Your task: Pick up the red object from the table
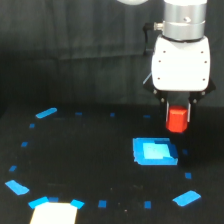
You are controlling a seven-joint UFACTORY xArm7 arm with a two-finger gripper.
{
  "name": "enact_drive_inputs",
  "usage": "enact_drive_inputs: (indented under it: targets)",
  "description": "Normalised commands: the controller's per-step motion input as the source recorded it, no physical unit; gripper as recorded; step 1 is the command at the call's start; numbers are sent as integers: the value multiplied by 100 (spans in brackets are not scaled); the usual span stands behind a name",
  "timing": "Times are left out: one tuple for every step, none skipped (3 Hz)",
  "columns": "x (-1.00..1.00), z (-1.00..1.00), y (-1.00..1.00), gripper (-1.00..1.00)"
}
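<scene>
The red object is a small red-orange block. It hangs between the fingers of my gripper, clear above the black table. The gripper is shut on it, below the white gripper body, at the exterior view's upper right. The block sits above and a little to the right of the flat blue tray-like square. The block's top part shows between the fingers.
Small blue tape marks dot the table in an arc. Larger blue patches lie at the left, lower left and lower right. A white patch sits at the bottom edge. A dark curtain hangs behind.
</scene>
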Motion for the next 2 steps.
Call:
enact_drive_inputs:
  targets:
    - [21,63,40,-100]
    - [0,33,28,-99]
